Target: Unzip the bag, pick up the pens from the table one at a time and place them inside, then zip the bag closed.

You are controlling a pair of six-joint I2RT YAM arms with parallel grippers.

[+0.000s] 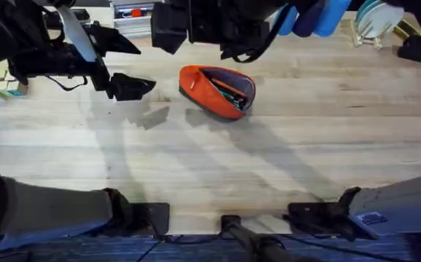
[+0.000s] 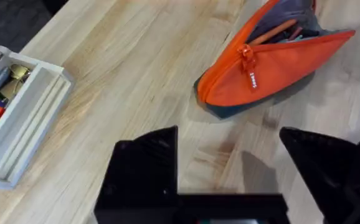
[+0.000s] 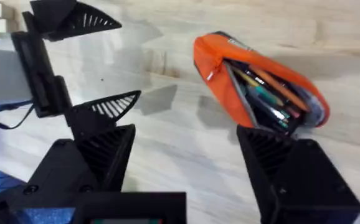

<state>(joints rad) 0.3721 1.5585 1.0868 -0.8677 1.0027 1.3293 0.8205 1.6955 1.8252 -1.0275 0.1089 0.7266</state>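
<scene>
Both arm bases are sitting towards the bottom corners in the overhead view, dark and blurred. Left jaws [image 1: 127, 86] are hovering over the desk [image 1: 327, 131] at about 10 o'clock from centre, wide open and gripping nothing; the left wrist view is showing both black fingers [image 2: 144, 168] spread apart with bare wood between them. Right jaws [image 3: 186, 168] are also standing wide open and empty, with the bag showing past the gap between them in the right wrist view. Bag [image 1: 218, 90] is lying on the desk just above centre, around 12 o'clock, at 3 o'clock of the left jaws and apart from them, not touching either arm. Its zipper is sitting open: the grey lining is showing and the pens [image 3: 270, 93] are lying inside, orange and green barrels visible, exact count hard to tell. Zipper pull [image 2: 250, 65] is hanging at the closed end of the bag facing the left wrist camera. Grey tray [image 2: 18, 118] holding small items is sitting on the desk to one side of the bag, well apart from it. Blue cylinders [image 1: 316, 18] are resting at roughly 1 o'clock along the far edge.
</scene>
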